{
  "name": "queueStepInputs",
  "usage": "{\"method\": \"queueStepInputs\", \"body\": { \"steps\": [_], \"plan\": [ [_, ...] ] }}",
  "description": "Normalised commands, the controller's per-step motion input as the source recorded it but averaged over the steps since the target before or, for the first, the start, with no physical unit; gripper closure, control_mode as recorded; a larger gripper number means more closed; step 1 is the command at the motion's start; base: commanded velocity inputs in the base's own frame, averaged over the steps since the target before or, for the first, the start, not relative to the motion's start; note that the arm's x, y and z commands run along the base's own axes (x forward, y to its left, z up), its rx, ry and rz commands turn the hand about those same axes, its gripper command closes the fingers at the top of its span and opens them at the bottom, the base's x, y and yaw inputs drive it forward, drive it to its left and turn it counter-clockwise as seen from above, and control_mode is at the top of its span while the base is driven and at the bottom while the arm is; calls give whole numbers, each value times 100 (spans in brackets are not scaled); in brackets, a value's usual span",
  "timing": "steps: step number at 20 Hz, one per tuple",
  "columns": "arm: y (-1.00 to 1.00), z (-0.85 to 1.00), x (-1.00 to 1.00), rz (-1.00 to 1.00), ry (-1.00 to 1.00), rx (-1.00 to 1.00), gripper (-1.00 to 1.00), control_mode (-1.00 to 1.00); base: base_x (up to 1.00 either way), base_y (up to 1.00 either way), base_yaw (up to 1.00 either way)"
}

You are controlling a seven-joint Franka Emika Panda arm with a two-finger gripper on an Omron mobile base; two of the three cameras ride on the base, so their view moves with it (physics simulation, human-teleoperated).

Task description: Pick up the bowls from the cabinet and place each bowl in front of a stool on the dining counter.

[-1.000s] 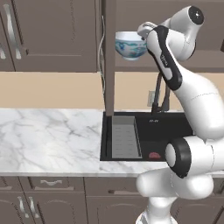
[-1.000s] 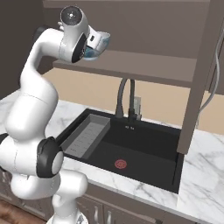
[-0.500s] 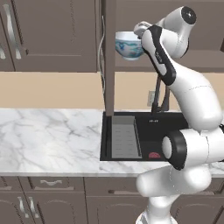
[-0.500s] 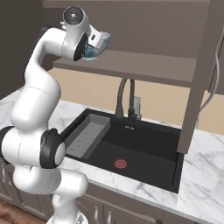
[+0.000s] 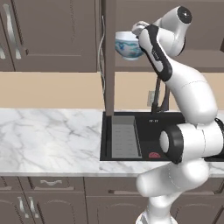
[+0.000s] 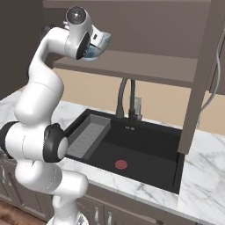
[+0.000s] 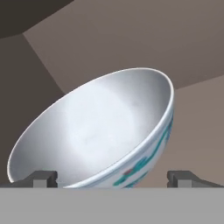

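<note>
A white bowl (image 5: pixel 127 45) with blue-teal patterns stands in the open dark cabinet (image 5: pixel 57 35), just above its bottom board. In the hand view the bowl (image 7: pixel 100 131) looks tilted and close, its pale inside facing me. My gripper (image 5: pixel 141 29) is at the bowl's right rim, jaws open wide, one fingertip (image 7: pixel 43 178) on each side of the bowl's lower part. I cannot tell whether they touch it. From the right base view the gripper (image 6: pixel 99 42) hides most of the bowl (image 6: pixel 93 53). The stool and the dining counter are out of view.
The cabinet's open door (image 5: pixel 109 57) stands edge-on just left of the bowl. Below are a black sink (image 5: pixel 144 140) with a grey drain tray (image 5: pixel 124 138) and a dark faucet (image 6: pixel 125 99), set in a marble worktop (image 5: pixel 48 135).
The arm's upper links have leaned slightly toward the cabinet. The bowl has not moved and the jaws stay wide.
</note>
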Motion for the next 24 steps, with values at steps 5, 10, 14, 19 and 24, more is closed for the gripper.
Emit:
{"method": "queueStepInputs", "body": {
  "steps": [5,10,14,19,24],
  "plan": [
    [0,-7,25,-1,2,0,-100,-100,0,0,0],
    [0,-9,27,-4,5,0,-100,-100,0,0,0],
    [0,-2,26,-9,7,0,-100,-100,0,0,0],
    [0,-11,12,-11,8,-3,-100,-100,0,0,0],
    [3,-34,5,-12,6,-9,-100,-100,0,0,0]
  ]
}}
